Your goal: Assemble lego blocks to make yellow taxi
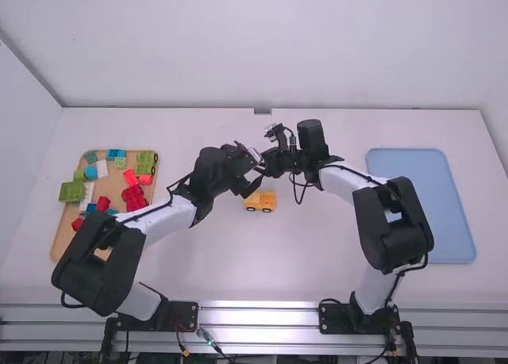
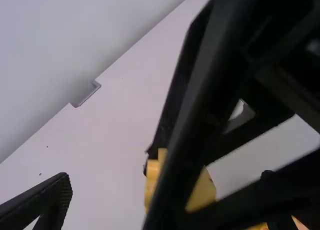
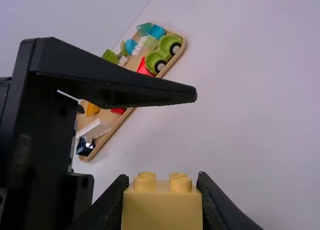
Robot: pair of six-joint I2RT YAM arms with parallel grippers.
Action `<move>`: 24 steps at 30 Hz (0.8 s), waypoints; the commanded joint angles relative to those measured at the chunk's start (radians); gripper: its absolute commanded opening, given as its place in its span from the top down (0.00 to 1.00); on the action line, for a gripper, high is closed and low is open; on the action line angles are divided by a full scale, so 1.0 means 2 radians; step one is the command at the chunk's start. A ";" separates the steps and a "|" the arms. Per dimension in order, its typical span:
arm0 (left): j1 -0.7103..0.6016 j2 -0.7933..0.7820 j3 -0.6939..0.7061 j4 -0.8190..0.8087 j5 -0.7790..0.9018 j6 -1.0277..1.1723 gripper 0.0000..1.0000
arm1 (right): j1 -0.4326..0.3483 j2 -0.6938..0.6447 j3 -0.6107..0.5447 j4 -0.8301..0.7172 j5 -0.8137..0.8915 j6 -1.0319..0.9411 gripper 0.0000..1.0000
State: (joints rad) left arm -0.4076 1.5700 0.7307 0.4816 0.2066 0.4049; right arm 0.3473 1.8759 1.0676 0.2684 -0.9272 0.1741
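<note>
In the high view, the yellow vehicle base (image 1: 260, 201) with dark wheels stands on the table near the middle. Just above and behind it, my left gripper (image 1: 252, 183) and right gripper (image 1: 263, 172) are close together. In the right wrist view, my right gripper (image 3: 162, 187) is closed on a yellow block (image 3: 162, 210) with round studs on top. My left gripper (image 2: 165, 181) has its fingers wide apart in the left wrist view, around the other gripper and the yellow block (image 2: 202, 192), which is partly hidden behind a black finger.
A wooden tray (image 1: 59, 241) at the left holds several green, red, blue and white blocks. At the right lies a blue tray (image 1: 421, 209). Both arms meet over the middle of the white table (image 1: 262, 277).
</note>
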 commanded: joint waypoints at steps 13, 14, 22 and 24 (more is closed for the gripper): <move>0.098 -0.063 0.118 -0.265 0.279 -0.004 0.01 | -0.056 0.007 0.057 -0.104 -0.101 -0.257 0.69; 0.113 -0.053 0.146 -0.311 0.317 0.023 0.01 | -0.058 0.007 0.068 -0.131 -0.116 -0.294 0.69; 0.133 0.023 0.237 -0.462 0.425 0.145 0.01 | -0.056 0.007 0.109 -0.258 -0.176 -0.460 0.69; 0.128 0.049 0.256 -0.495 0.424 0.182 0.01 | -0.056 0.007 0.117 -0.296 -0.196 -0.508 0.69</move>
State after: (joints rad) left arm -0.1444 1.6249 1.2083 -0.4789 0.9592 0.6338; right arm 0.2340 1.8801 1.2636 -0.2916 -1.2301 -0.6567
